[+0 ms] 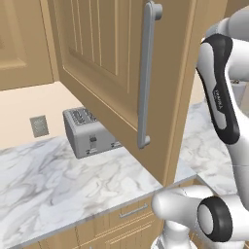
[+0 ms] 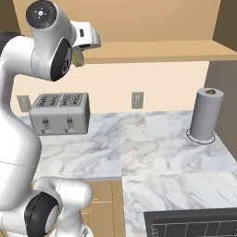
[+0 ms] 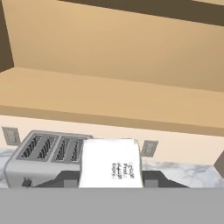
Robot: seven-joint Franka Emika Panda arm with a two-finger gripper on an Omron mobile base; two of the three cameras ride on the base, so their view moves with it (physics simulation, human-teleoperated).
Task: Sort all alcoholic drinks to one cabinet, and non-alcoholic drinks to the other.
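Note:
A tiny white carton (image 3: 111, 162) with small print on its face sits between my two dark fingertips, and my gripper (image 3: 111, 177) is shut on it. It hangs high, in front of an open wall cabinet with a plain tan shelf (image 3: 109, 98) and a tan back wall. In the right base view my gripper (image 2: 79, 52) is at the upper left, level with the front edge of the same cabinet shelf (image 2: 157, 51). The cabinet's panelled door (image 1: 102, 58) stands swung open, its long grey bar handle (image 1: 146, 73) facing me. The alcoholic drinks are out of view.
A silver toaster (image 2: 59, 113) stands on the marble counter (image 2: 152, 152) below my gripper, by the wall. A grey paper towel roll (image 2: 206, 115) stands at the right. Wall outlets (image 2: 136, 99) are on the backsplash. A dark stovetop (image 2: 194, 224) lies at the front right.

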